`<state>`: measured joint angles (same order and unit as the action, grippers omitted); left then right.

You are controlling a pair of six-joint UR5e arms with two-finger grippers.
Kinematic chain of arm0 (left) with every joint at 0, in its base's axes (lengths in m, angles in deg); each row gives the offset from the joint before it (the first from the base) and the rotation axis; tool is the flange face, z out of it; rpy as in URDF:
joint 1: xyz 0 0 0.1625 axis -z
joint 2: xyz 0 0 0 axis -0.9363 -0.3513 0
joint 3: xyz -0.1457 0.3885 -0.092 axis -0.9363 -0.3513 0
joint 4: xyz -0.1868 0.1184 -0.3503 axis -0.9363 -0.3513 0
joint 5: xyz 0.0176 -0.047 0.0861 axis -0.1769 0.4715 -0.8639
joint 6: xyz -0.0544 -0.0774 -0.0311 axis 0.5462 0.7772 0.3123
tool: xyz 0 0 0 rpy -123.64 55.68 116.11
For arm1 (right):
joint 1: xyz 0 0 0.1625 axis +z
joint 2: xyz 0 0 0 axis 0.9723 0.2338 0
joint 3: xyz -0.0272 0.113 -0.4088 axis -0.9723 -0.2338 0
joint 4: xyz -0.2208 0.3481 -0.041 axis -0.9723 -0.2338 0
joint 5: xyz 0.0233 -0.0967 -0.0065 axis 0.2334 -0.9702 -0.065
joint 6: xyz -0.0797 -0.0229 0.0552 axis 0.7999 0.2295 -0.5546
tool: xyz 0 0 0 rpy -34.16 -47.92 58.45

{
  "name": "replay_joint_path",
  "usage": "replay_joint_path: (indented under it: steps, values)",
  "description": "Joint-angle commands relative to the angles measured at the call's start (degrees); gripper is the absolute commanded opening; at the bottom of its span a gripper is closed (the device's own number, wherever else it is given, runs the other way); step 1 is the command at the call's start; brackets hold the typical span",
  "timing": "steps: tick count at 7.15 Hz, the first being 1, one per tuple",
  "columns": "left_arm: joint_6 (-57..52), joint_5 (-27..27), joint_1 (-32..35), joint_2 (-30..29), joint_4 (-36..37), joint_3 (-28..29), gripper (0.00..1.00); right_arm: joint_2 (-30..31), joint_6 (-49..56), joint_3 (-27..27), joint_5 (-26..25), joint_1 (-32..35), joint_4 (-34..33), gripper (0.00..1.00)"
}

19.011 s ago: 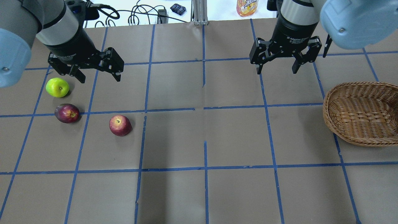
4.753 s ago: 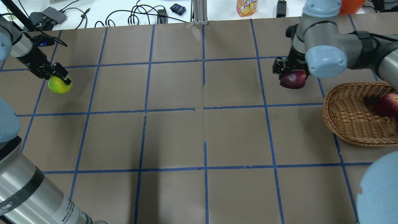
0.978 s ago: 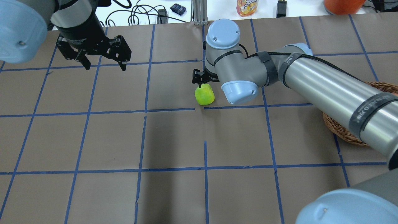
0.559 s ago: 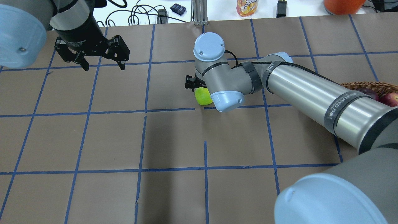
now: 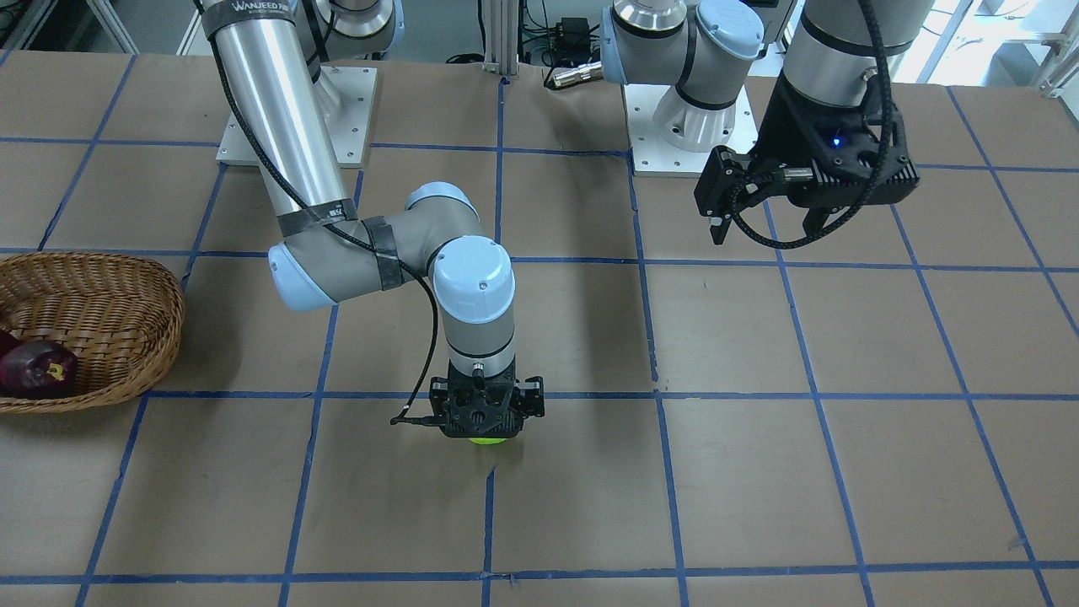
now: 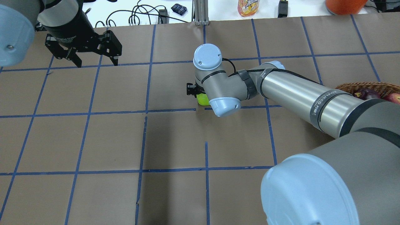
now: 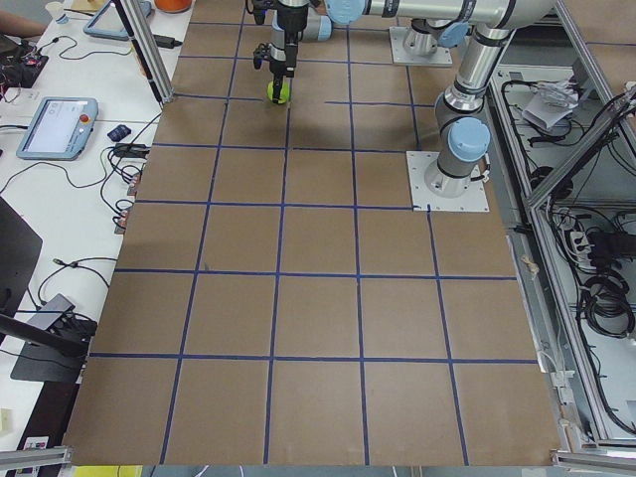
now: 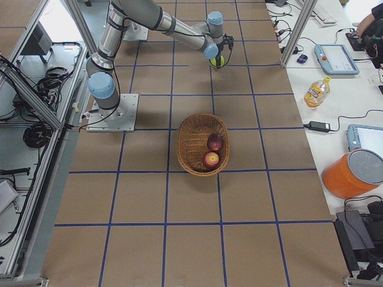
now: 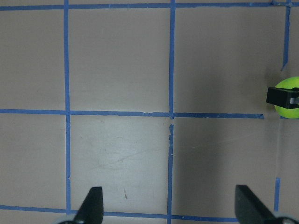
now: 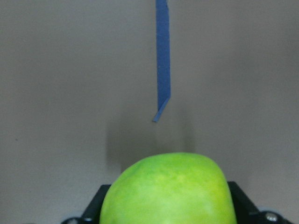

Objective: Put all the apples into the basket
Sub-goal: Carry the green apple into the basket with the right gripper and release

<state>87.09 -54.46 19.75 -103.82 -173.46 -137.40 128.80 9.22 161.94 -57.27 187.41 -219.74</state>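
The yellow-green apple (image 6: 202, 99) rests on the table's middle, also in the front view (image 5: 490, 438) and the right wrist view (image 10: 168, 191). My right gripper (image 6: 197, 93) is open and points straight down, with one jaw on each side of this apple. The wicker basket (image 6: 356, 85) at the right holds the maroon apple (image 8: 215, 142) and the red apple (image 8: 210, 159). My left gripper (image 6: 82, 61) is open and empty, high over the far left.
A drink bottle (image 6: 248, 7), an orange bucket (image 6: 343, 4) and cables lie past the table's far edge. The two arm bases (image 5: 691, 126) stand on the robot's side. My right forearm (image 6: 300, 93) stretches from the basket side to the middle.
My right gripper has come down from above the yellow-green apple until its jaws straddle it. My left gripper has drifted left and farther from the apple.
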Motion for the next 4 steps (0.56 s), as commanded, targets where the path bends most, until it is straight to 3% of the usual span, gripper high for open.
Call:
replay_joint_path:
  steps: [1,3,4]
  values:
    - [0.0,2.6,-0.8,0.0,-0.1,0.6,1.0,2.6,1.0,-0.3,0.0,-1.1,1.1,0.38]
    - [-0.1,2.5,-0.9,0.0,-0.1,0.5,1.0,9.9,4.6,0.8,-1.9,-7.4,11.2,0.38]
    - [-0.3,2.5,-0.8,-0.2,0.1,0.5,1.0,13.2,9.1,4.2,-3.8,-12.1,14.0,0.38]
